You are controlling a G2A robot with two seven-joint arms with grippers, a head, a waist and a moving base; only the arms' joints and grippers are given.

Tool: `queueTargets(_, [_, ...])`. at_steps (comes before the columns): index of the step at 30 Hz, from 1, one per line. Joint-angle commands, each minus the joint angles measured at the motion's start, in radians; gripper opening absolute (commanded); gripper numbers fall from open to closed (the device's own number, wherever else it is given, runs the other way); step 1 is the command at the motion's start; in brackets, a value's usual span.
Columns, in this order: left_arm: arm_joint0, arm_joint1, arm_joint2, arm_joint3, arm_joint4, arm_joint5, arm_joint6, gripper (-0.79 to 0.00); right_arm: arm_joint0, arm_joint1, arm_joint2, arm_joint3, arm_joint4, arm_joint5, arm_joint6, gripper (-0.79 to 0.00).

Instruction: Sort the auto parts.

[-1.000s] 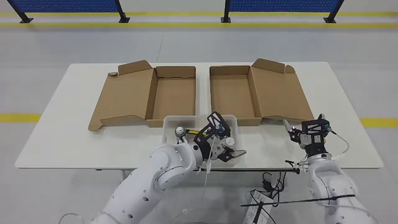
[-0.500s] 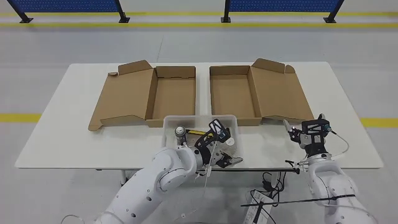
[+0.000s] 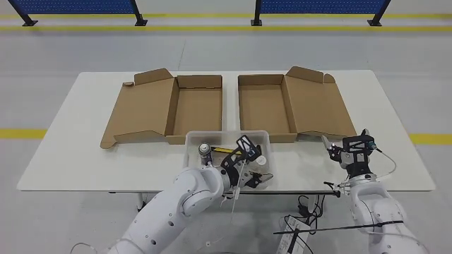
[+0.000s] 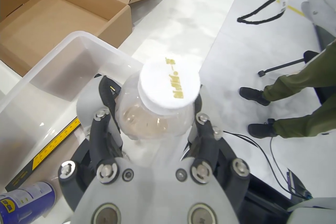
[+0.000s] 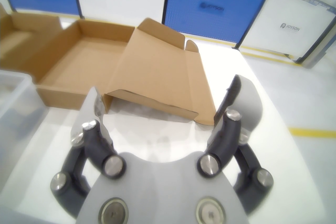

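A clear bottle with a white cap (image 4: 169, 84) is between the fingers of my left gripper (image 4: 155, 104), which is closing around its shoulder. In the top view the bottle (image 3: 260, 160) is still inside the clear plastic bin (image 3: 226, 135), at its right side. Inside the bin lie a blue can (image 3: 204, 149) and a yellow ruler (image 3: 220, 148). The can (image 4: 26, 200) and ruler (image 4: 44, 154) lie close below the left wrist. My right gripper (image 3: 332, 148) stands open near the table's right front, its fingers (image 5: 92, 101) holding nothing.
Two open cardboard boxes sit behind the bin, one at the left (image 3: 194, 109) and one at the right (image 3: 265, 106). The right box (image 5: 89, 54) has its lid flap (image 5: 162, 72) spread toward the right gripper. Bare table lies at the far left and far right.
My left wrist has come straight down to the bottle. The right arm has kept still.
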Motion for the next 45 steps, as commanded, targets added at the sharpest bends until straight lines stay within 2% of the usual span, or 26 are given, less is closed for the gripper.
queueTargets(1, [0.000,0.000,0.000,0.000,0.002,0.002,0.001,-0.785,0.000,0.000,0.000,0.000,0.000,0.000,0.000,0.000])
queueTargets(12, [0.015,0.003,-0.019,-0.036,0.010,-0.003,0.035,-0.785,0.000,0.000,0.000,0.000,0.000,0.000,0.000,0.000])
queueTargets(19, [0.023,0.009,-0.069,-0.112,-0.012,0.014,0.050,-0.785,0.000,0.000,0.000,0.000,0.000,0.000,0.000,0.000])
queueTargets(27, [0.035,0.023,-0.139,-0.225,-0.045,-0.014,-0.006,-0.785,0.000,0.000,0.000,0.000,0.000,0.000,0.000,0.000])
queueTargets(33, [0.067,0.031,-0.166,-0.325,-0.153,-0.056,-0.064,-0.785,0.000,0.000,0.000,0.000,0.000,0.000,0.000,0.000])
queueTargets(40, [0.101,0.041,-0.190,-0.398,-0.307,-0.102,-0.119,-0.785,0.000,0.000,0.000,0.000,0.000,0.000,0.000,0.000])
queueTargets(45, [0.089,0.051,-0.200,-0.424,-0.447,-0.197,-0.204,-0.785,0.000,0.000,0.000,0.000,0.000,0.000,0.000,0.000])
